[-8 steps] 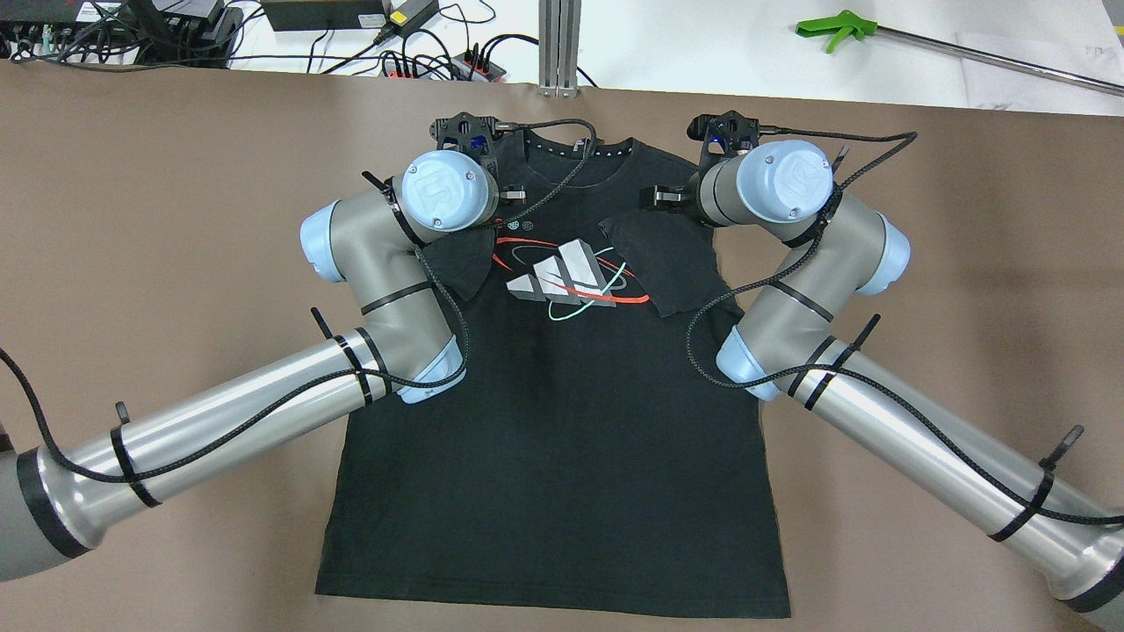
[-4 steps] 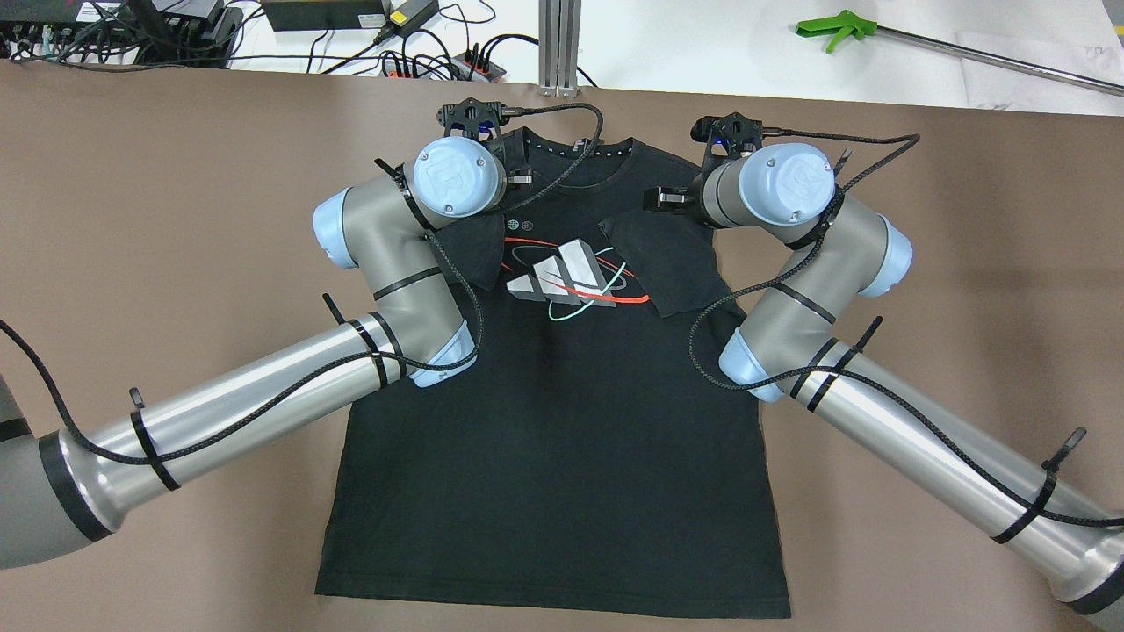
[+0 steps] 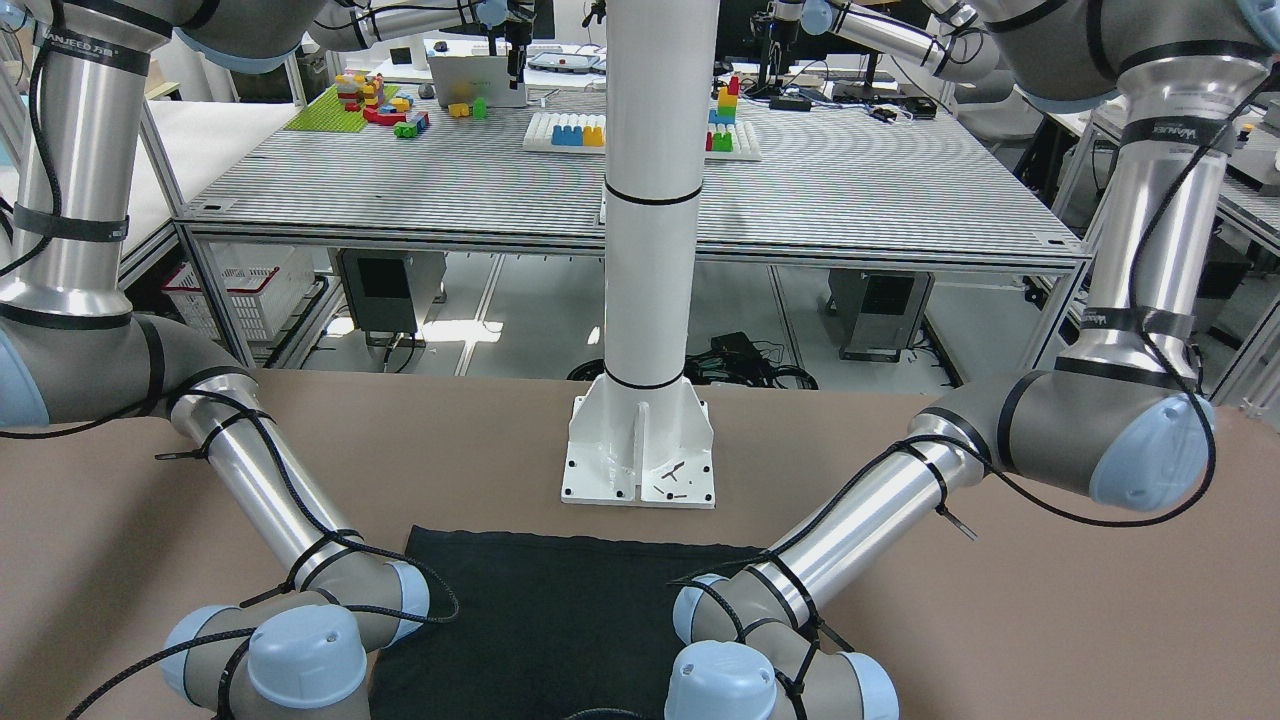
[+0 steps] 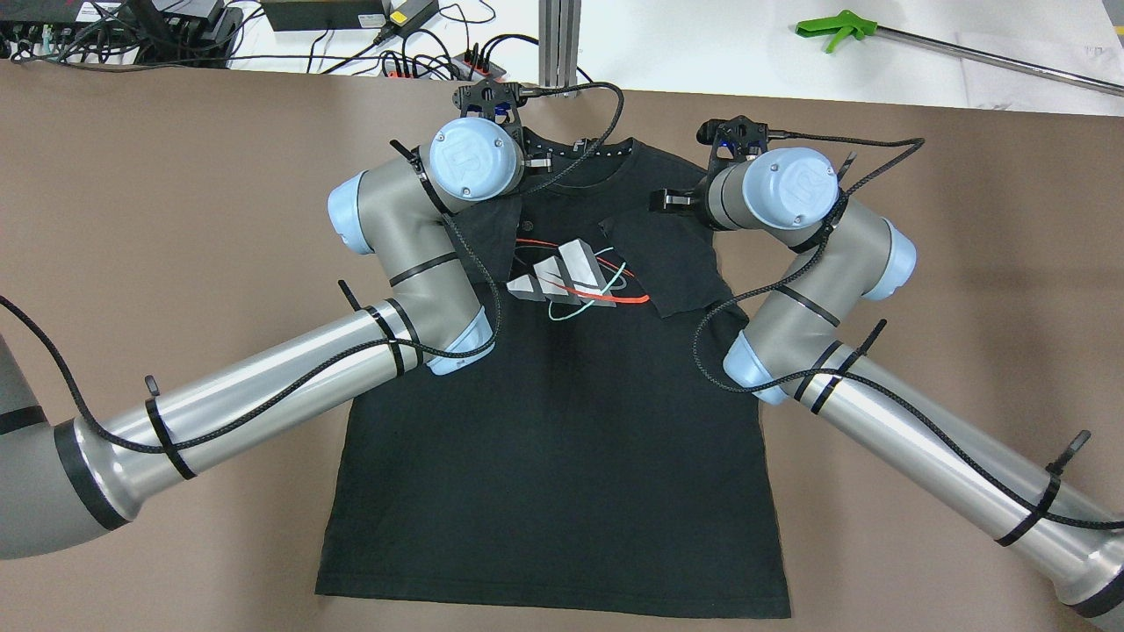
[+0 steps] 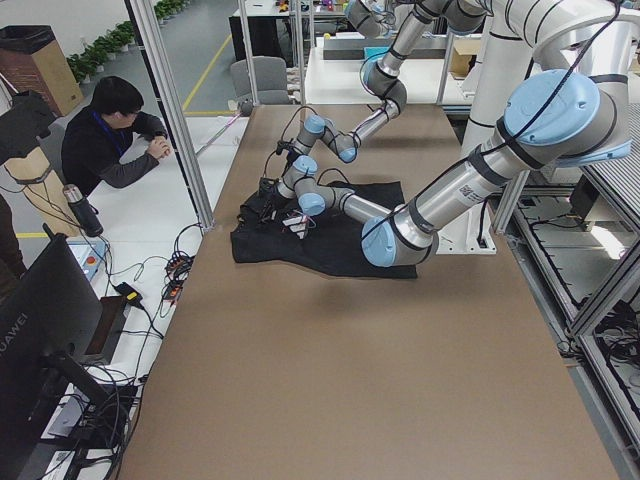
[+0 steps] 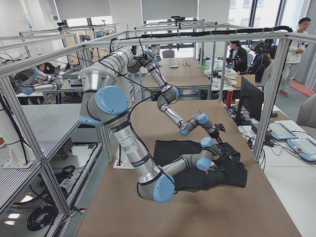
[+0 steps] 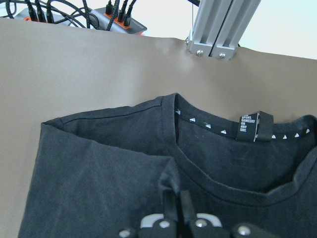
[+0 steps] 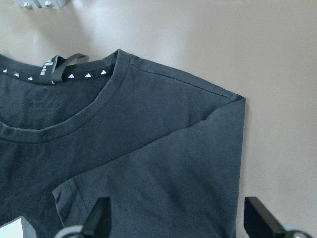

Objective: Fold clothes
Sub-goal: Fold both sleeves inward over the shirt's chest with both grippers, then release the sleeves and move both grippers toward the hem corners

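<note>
Black T-shirt [image 4: 562, 439] flat on the brown table [image 4: 176, 219], both sleeves turned inward.
At bottom centre of the left wrist view, the left gripper [image 7: 176, 206] is starting to open over the sleeve cloth, its fingers still close together. The right gripper [image 8: 179, 213] is spread wide over the other folded sleeve.

Black T-shirt [image 4: 562, 456] lay flat, print side up, at the centre of the table [image 4: 176, 175]: collar far, hem near, both short sleeves folded inward over the chest.
</note>
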You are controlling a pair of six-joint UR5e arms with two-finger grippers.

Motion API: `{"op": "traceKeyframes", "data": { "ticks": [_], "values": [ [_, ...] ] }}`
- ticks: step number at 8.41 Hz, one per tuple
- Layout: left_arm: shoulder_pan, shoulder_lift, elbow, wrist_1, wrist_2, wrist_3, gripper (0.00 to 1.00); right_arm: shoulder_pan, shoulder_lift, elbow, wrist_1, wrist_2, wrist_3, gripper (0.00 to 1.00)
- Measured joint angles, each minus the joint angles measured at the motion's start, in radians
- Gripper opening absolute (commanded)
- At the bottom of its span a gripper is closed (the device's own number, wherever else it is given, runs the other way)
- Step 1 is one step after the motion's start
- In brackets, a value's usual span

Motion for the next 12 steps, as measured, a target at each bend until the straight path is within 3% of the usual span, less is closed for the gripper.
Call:
{"op": "traceKeyframes", "data": {
  "ticks": [3,4,6,7,9,10,12],
  "values": [
    [-0.023,0.001,-0.006,-0.004,-0.018,0.007,0.95,0.0,-0.001,0.0,0.001,-0.002,0.001,0.94],
    [-0.042,0.005,-0.033,-0.004,-0.058,0.011,0.95,0.0,-0.001,0.004,0.0,0.009,0.002,0.94],
    [-0.091,0.072,-0.157,-0.003,-0.234,0.008,0.95,0.003,-0.002,0.046,-0.009,0.083,0.008,0.94],
    [-0.117,0.139,-0.25,0.001,-0.326,0.003,0.95,0.01,-0.017,0.093,-0.033,0.143,0.012,0.94],
    [-0.161,0.293,-0.443,0.006,-0.479,-0.039,0.95,0.052,-0.127,0.288,-0.152,0.298,0.015,0.94],
    [-0.168,0.372,-0.544,0.007,-0.508,-0.063,0.95,0.077,-0.21,0.392,-0.197,0.376,0.015,0.94],
    [-0.145,0.527,-0.723,0.011,-0.492,-0.118,0.95,0.098,-0.345,0.511,-0.216,0.476,0.014,0.94]
  ]
}}
